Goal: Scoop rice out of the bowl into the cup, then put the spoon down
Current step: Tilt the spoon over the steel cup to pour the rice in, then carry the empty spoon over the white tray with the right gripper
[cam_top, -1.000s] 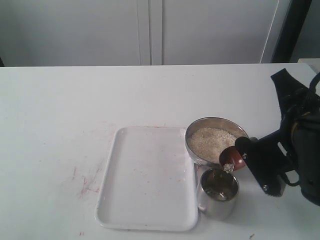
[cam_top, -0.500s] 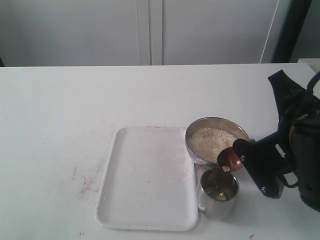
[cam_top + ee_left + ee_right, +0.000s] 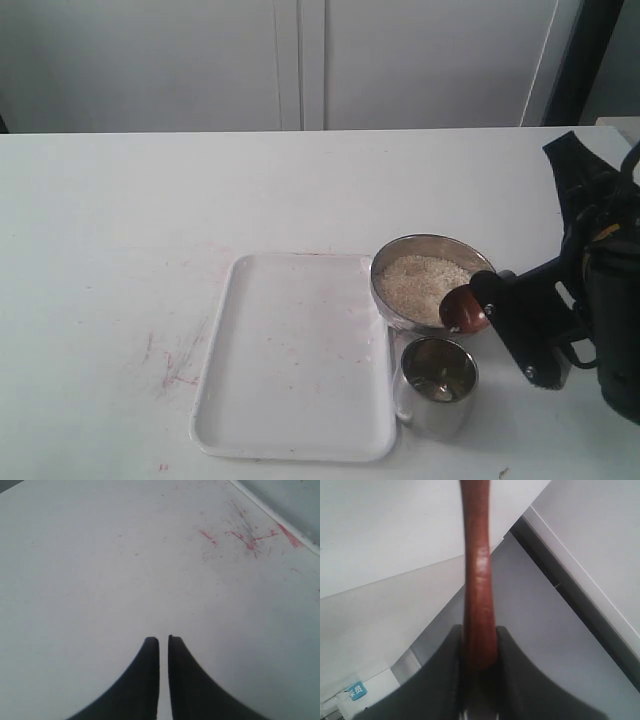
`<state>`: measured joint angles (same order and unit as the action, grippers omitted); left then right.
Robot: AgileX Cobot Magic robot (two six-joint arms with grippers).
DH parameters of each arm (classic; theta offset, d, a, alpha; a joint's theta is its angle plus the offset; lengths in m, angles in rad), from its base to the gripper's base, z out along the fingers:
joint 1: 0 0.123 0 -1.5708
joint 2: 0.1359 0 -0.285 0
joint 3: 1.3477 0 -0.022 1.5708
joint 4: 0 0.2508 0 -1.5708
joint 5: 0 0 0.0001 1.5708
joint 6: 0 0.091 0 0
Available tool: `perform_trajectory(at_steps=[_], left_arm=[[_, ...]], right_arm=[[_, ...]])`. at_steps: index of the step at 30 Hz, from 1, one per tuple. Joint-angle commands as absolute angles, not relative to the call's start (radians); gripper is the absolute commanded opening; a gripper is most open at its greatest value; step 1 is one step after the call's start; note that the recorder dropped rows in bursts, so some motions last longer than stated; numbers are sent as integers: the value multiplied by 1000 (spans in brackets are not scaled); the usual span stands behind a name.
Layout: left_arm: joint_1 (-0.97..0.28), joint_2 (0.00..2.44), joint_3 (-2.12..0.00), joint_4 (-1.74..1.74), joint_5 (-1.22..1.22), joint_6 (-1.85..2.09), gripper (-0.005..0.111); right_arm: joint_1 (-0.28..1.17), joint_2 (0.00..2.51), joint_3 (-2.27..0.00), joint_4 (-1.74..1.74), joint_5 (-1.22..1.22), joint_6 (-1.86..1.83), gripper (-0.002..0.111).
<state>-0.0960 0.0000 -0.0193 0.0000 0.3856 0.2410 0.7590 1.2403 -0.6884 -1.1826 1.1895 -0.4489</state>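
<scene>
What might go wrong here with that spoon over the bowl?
The spoon hangs at the bowl's rim by the narrow cup, so rice may miss and scatter on the table. The pincer clamps only the slim handle, so the spoon might twist. A low pass may tip the cup.

bowl [image 3: 430,238] and cup [image 3: 440,415] are both shiny polished steel, the spoon [image 3: 465,310] is smooth reddish-brown wood with a bit of gloss, rice [image 3: 420,280] looks dry and grainy — tray [image 3: 290,350] seems smooth white plastic, table [image 3: 120,220] matt white with red scuffs
</scene>
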Motion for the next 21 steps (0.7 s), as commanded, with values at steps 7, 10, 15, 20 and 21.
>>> perform_trajectory(at_steps=[7, 10, 15, 20, 21], left_arm=[[-103, 0, -10, -6, 434, 235, 14], [-103, 0, -10, -6, 434, 235, 14], [-103, 0, -10, -6, 434, 235, 14], [-103, 0, -10, -6, 434, 235, 14], [-103, 0, -10, -6, 434, 235, 14]], right_arm=[[778, 1240, -687, -1195, 1212, -439, 0], [778, 1240, -687, -1177, 1210, -434, 0], [778, 1240, -687, -1156, 1221, -255, 0], [778, 1240, -705, -1043, 1221, -96, 0], [778, 1240, -715, -1017, 1221, -69, 0]])
